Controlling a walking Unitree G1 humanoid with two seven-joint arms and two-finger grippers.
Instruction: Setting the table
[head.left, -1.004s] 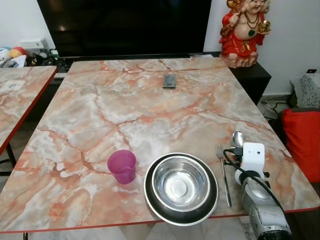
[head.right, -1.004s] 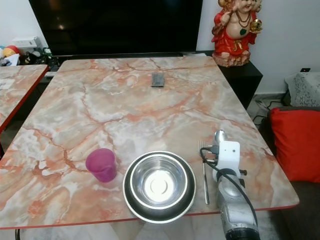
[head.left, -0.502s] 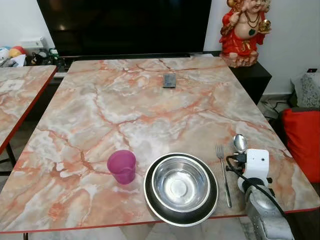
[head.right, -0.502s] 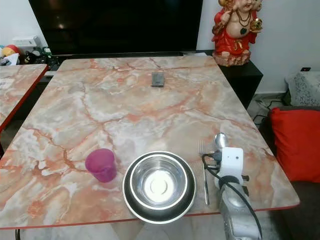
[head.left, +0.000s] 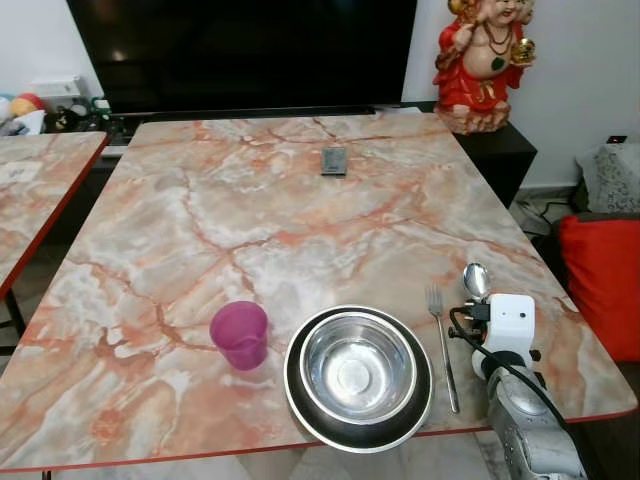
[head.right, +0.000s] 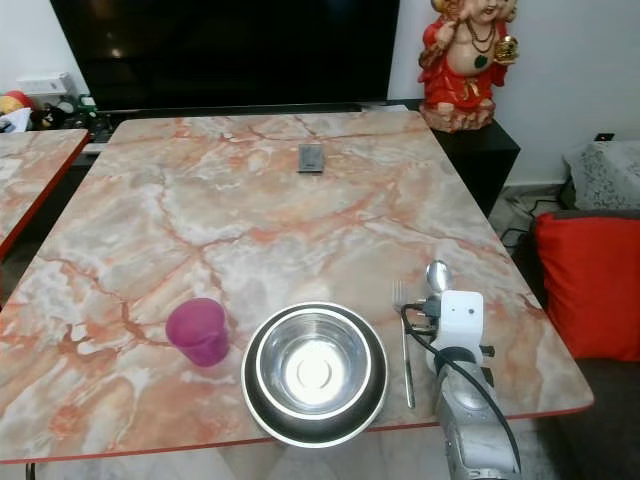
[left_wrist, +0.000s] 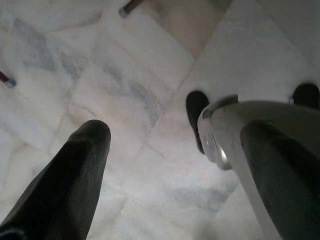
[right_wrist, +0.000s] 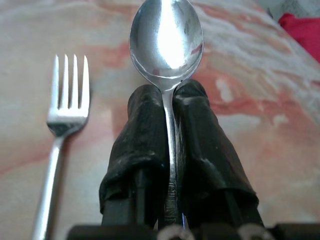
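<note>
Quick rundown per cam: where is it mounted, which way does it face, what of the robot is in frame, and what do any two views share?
Left eye view: head, forward and down at the table; right arm reaching in.
Right eye view: same stereo head, same scene; bowl, pink cup.
Left wrist view: points down at the floor; left gripper open.
Right wrist view: along the right gripper, shut on the spoon.
Shared: fork and spoon show in eye and right wrist views.

Marbled orange surface (head.left: 250, 230) with red edging, carrying a pink cup (head.left: 240, 335), a steel bowl (head.left: 358, 368) on a dark plate (head.left: 300, 405), a fork (head.left: 441, 345) just beside, and a small dark card (head.left: 333, 160) far back.
</note>
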